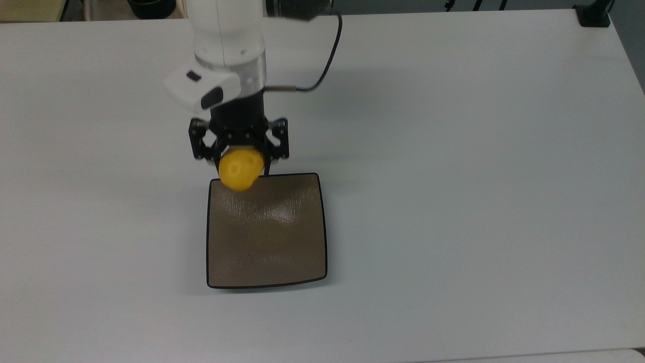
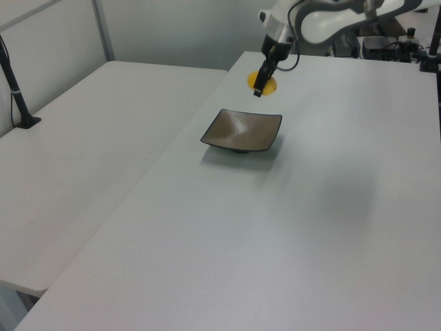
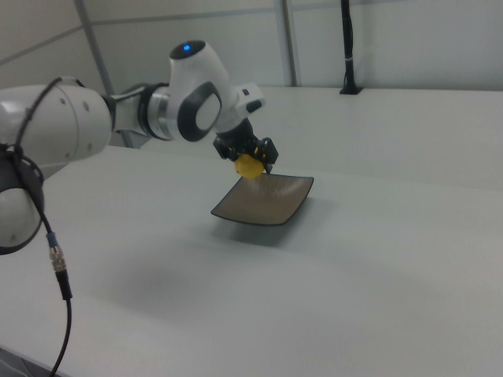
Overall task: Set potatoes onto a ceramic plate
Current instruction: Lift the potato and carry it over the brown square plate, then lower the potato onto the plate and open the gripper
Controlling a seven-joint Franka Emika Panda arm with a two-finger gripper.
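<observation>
A bright yellow potato (image 1: 241, 169) hangs in the air with my gripper (image 1: 241, 162) shut on it. In the top view it sits over the upper left corner of the ceramic plate (image 1: 272, 242), a square glossy taupe plate with a thin black rim. The left view has the potato (image 2: 264, 81) and gripper (image 2: 260, 85) just beyond the far edge of the plate (image 2: 238, 134). Seen in the right view, the potato (image 3: 250, 165) hovers above the plate's (image 3: 259, 204) back edge, held clear of it by the gripper (image 3: 251, 161).
The plate rests on a wide white table (image 1: 453, 176). A second white table (image 2: 83, 152) adjoins it on the left view's left. A black post (image 2: 17, 96) stands there. The white arm (image 3: 94, 118) reaches in from the right view's left, trailing a black cable (image 1: 327, 55).
</observation>
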